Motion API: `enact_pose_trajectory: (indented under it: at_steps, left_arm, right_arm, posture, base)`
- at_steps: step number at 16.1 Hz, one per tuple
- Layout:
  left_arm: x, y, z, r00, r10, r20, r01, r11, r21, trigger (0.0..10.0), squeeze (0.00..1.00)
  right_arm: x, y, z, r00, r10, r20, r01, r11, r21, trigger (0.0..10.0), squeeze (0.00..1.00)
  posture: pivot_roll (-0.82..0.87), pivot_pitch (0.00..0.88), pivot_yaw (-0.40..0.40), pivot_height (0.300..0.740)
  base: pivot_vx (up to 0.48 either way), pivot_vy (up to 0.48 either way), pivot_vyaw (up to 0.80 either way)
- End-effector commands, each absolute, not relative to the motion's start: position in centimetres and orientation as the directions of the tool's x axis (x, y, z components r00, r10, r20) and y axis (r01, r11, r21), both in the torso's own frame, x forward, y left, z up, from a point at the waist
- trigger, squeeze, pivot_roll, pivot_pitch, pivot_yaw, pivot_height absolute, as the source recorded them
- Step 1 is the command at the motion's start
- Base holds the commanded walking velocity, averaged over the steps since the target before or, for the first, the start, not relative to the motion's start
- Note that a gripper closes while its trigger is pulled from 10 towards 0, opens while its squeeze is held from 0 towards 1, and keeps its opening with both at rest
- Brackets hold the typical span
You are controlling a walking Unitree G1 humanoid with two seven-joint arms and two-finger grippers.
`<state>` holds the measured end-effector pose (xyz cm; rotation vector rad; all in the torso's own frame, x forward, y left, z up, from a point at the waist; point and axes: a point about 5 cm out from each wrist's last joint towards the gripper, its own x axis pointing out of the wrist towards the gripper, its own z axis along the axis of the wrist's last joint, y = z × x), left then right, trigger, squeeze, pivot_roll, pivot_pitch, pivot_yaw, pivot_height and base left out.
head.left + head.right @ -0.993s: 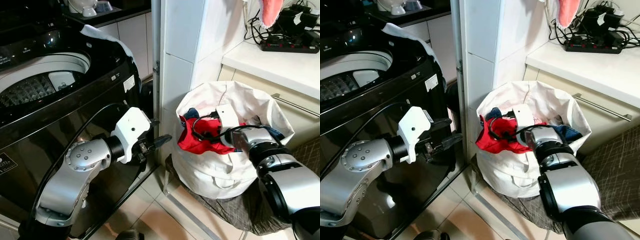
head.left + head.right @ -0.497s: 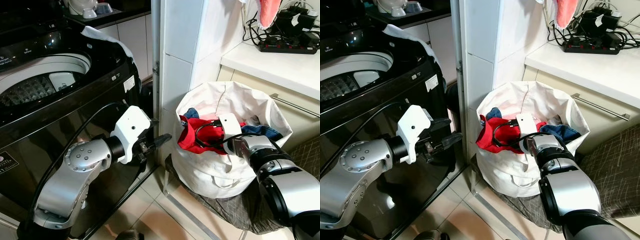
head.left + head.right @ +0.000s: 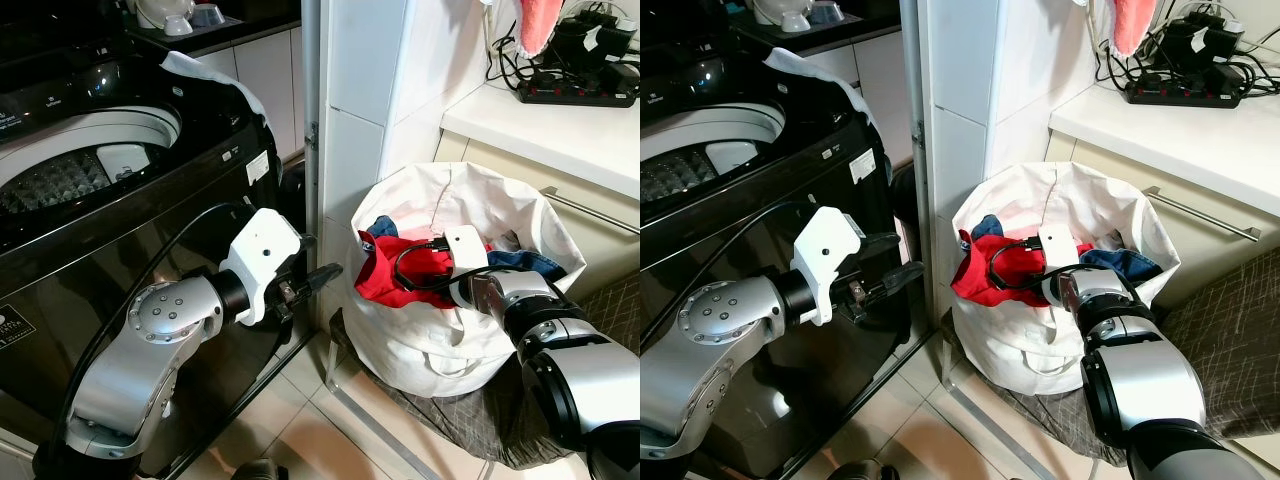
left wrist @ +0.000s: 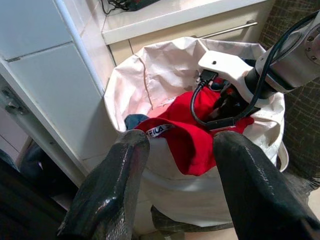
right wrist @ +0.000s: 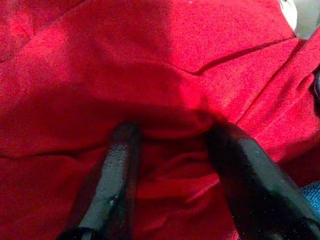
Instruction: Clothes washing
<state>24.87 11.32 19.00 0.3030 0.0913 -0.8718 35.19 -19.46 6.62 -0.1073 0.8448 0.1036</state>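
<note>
Fingers spread and pressed down into the red garment (image 5: 165, 75), cloth bunched between the two black fingers (image 5: 112, 175) of the right gripper (image 5: 170, 145) but not pinched. Jaws parted, tips sunk into the folds, a scrap of blue cloth (image 5: 310, 192) at the edge of the right wrist view.

Seen from the head: right gripper reaching into the white laundry bag (image 3: 440, 340), wrist and white camera block low over the red garment, black cable (image 3: 410, 270) looping above it. Red garment heaped at the robot's-left side of the bag's mouth, draped over the rim there, a white label showing in the left wrist view. Blue clothing (image 3: 515, 260) tucked behind it, deeper in the bag. Bag standing on a dark patterned cloth (image 3: 470, 420) on the tiled floor (image 3: 330, 440).

Off to the left, left gripper (image 3: 318, 277) held out level in front of the black washing machine (image 3: 120, 230), aimed toward the bag, apart from it. Its fingers (image 4: 120, 180) wide apart, holding nothing.

Further back: washer lid up, drum (image 3: 60, 180) open from the top. White tiled pillar (image 3: 370, 100) between machine and bag. Beyond, a pale counter (image 3: 560, 125) with a black power strip (image 3: 580, 95) and tangled cords, a pink cloth (image 3: 538, 25) hanging above.
</note>
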Motion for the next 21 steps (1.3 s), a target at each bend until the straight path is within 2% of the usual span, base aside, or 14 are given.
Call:
enact_pose_trajectory:
  at_steps: [1, 8, 10, 13, 15, 16, 17, 18, 19, 20, 21]
  left_arm:
    - [25.1, 11.2, 19.3, 0.645, -0.738, -0.199, 0.762, 0.604, 0.231, 10.0, 0.00]
    - [26.1, 11.3, 19.0, 0.673, -0.718, -0.179, 0.738, 0.636, 0.225, 10.0, 0.00]
    - [26.6, 11.7, 18.8, 0.708, -0.687, -0.164, 0.706, 0.677, 0.207, 10.0, 0.00]
    - [27.9, 12.1, 18.7, 0.773, -0.620, -0.132, 0.633, 0.749, 0.193, 10.0, 0.00]
    - [28.4, 11.8, 18.8, 0.783, -0.611, -0.116, 0.621, 0.762, 0.182, 10.0, 0.00]
    - [28.5, 11.8, 18.7, 0.786, -0.607, -0.116, 0.617, 0.766, 0.180, 10.0, 0.00]
    - [28.6, 11.7, 18.6, 0.789, -0.603, -0.117, 0.614, 0.767, 0.186, 10.0, 0.00]
    - [28.6, 11.6, 18.5, 0.789, -0.604, -0.117, 0.614, 0.766, 0.188, 10.0, 0.00]
    - [28.6, 11.2, 18.7, 0.788, -0.607, -0.103, 0.615, 0.766, 0.189, 10.0, 0.00]
    - [28.7, 11.3, 18.6, 0.802, -0.588, -0.103, 0.596, 0.779, 0.193, 10.0, 0.00]
    - [28.9, 11.7, 18.0, 0.850, -0.516, -0.105, 0.526, 0.832, 0.173, 10.0, 0.00]
  right_arm:
    - [35.6, -19.6, 7.3, 0.676, 0.049, -0.735, -0.122, 0.991, -0.047, 0.0, 0.00]
    - [36.8, -20.7, 9.6, 0.739, 0.063, -0.671, -0.068, 0.998, 0.019, 0.0, 0.00]
    - [37.4, -21.0, 11.0, 0.774, 0.099, -0.626, -0.062, 0.995, 0.080, 0.0, 0.00]
    - [38.6, -21.5, 14.5, 0.832, 0.200, -0.518, -0.051, 0.956, 0.288, 0.0, 0.00]
    - [39.0, -21.7, 16.7, 0.849, 0.267, -0.457, -0.098, 0.928, 0.360, 0.0, 0.00]
    - [38.9, -21.7, 16.6, 0.845, 0.268, -0.463, -0.115, 0.936, 0.332, 0.0, 0.00]
    - [38.7, -22.1, 15.6, 0.843, 0.196, -0.501, -0.138, 0.979, 0.150, 0.5, 0.00]
    - [38.6, -22.1, 15.4, 0.844, 0.183, -0.505, -0.139, 0.983, 0.123, 0.5, 0.00]
    - [38.3, -22.0, 14.9, 0.843, 0.187, -0.504, -0.136, 0.981, 0.136, 10.0, 1.00]
    - [38.1, -21.9, 14.8, 0.849, 0.180, -0.496, -0.142, 0.983, 0.113, 10.0, 1.00]
    - [37.7, -21.6, 15.2, 0.881, 0.155, -0.447, -0.165, 0.986, 0.016, 10.0, 1.00]
  posture:
    - [0.17, 0.000, 0.006, 0.740]
    - [0.13, 0.000, 0.022, 0.740]
    - [0.11, 0.000, 0.027, 0.740]
    - [0.08, 0.000, 0.039, 0.740]
    - [0.07, 0.000, 0.041, 0.740]
    - [0.07, 0.000, 0.041, 0.740]
    - [0.05, 0.000, 0.050, 0.740]
    - [0.05, 0.000, 0.050, 0.740]
    - [0.06, 0.000, 0.042, 0.740]
    - [0.07, 0.000, 0.033, 0.740]
    - [0.07, 0.000, 0.022, 0.740]
  base:
    - [0.000, 0.000, 0.00]
    - [0.000, 0.000, 0.00]
    - [0.000, 0.000, 0.00]
    - [0.000, 0.000, 0.00]
    - [0.000, 0.000, 0.00]
    - [0.000, 0.000, 0.00]
    - [0.000, 0.000, 0.00]
    - [0.000, 0.000, 0.00]
    - [0.000, 0.000, 0.00]
    - [0.000, 0.000, 0.00]
    - [0.000, 0.000, 0.00]
